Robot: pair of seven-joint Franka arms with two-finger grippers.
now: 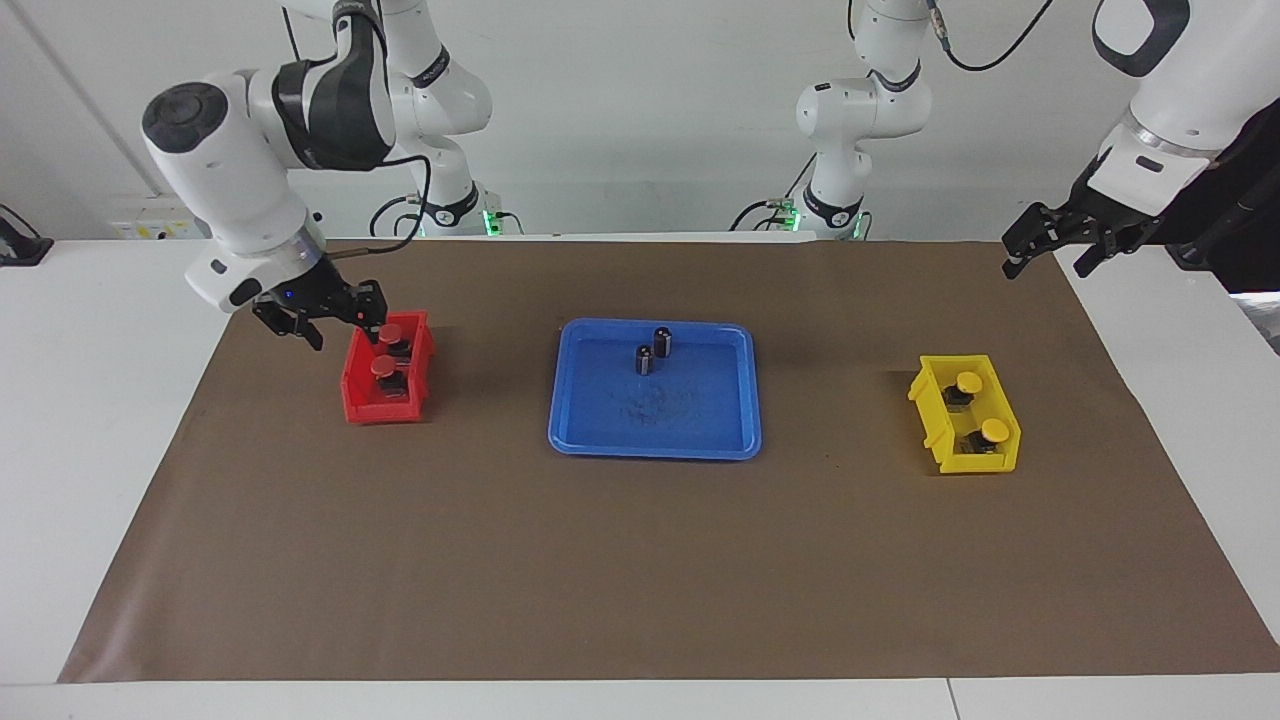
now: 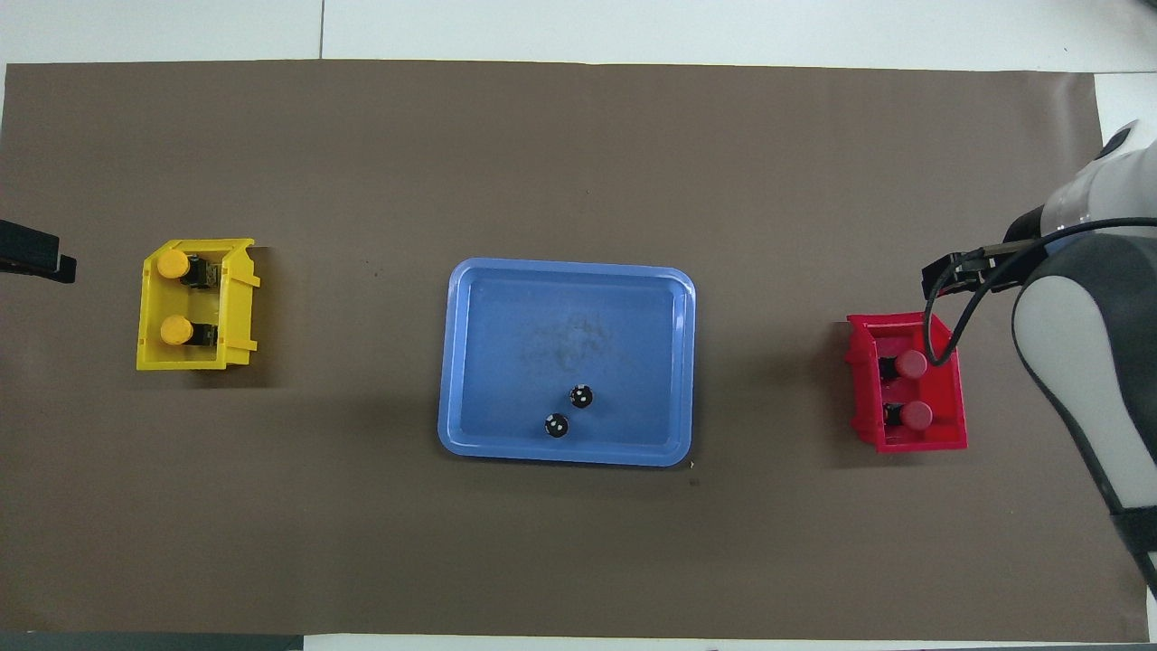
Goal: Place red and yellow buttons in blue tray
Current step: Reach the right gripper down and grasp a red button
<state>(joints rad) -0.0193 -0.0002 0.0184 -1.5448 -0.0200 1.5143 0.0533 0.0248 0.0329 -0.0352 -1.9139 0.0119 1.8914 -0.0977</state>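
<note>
Two robot arms stand at a white table (image 1: 90, 420) with a big brown mat (image 1: 640, 560) spread over it. A plain white wall (image 1: 640, 100) is at the robots' end.

One blue tray (image 1: 655, 438) (image 2: 470, 362) lies in the middle of the mat. Two small dark cylinders (image 1: 653, 351) (image 2: 569, 410) stand in it, close together, in the part nearer to the robots. No buttons are in the tray.

One red bin (image 1: 388, 385) (image 2: 907, 383) sits toward the right arm's end of the table. Two red buttons (image 1: 390, 350) (image 2: 911, 390) stand in it, one nearer to the robots than the other. One yellow bin (image 1: 966, 414) (image 2: 194, 306) sits toward the left arm's end. Two yellow buttons (image 1: 980, 406) (image 2: 174, 297) stand in it the same way. That makes four buttons, and each has a small black base.

The right gripper (image 1: 320, 322) (image 2: 949, 271) is up in the air near the red bin, well above it. Its fingers look spread apart, and I cannot see anything held between them. It does not touch the buttons.

The left gripper (image 1: 1050, 248) (image 2: 36, 253) hangs up in the air past the mat's edge and waits. Its fingers are spread apart with nothing in them. In the overhead view only a dark bit of it shows at the edge. The right arm's big white body is cut off there too.
</note>
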